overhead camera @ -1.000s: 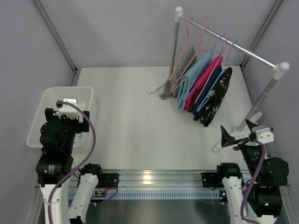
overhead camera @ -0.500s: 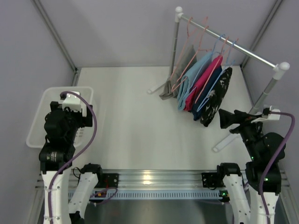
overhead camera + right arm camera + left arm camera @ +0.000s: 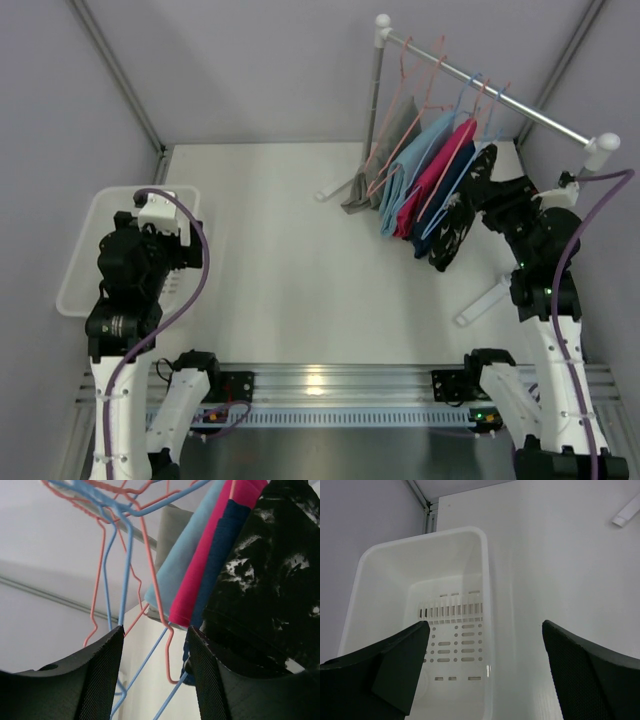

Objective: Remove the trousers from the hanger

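Trousers hang on wire hangers from a rail [image 3: 500, 95] at the back right. The black white-speckled pair [image 3: 450, 235] is nearest me, then the navy pair [image 3: 445, 190] and the magenta pair [image 3: 440, 160]. My right gripper [image 3: 478, 188] is half open and closing right beside the black pair's upper part. In the right wrist view its fingers [image 3: 100, 680] straddle a pink hanger hook [image 3: 170, 655] and a blue hanger wire [image 3: 145, 665], gripping nothing. The black [image 3: 270, 580], navy [image 3: 222, 550] and magenta [image 3: 210, 555] pairs hang just right of the gap. My left gripper [image 3: 485, 630] is open and empty over the white basket [image 3: 487, 580].
A light blue garment [image 3: 412, 165] and a grey one [image 3: 385, 150] hang further along the rail. The rack's white feet [image 3: 485, 300] lie on the table. The white basket [image 3: 80, 250] stands at the left, under my left arm [image 3: 135, 265]. Grey walls enclose the table.
My right arm has swung forward from the near right edge to the rack, ending against the black trousers. My left arm has shifted slightly over the basket.
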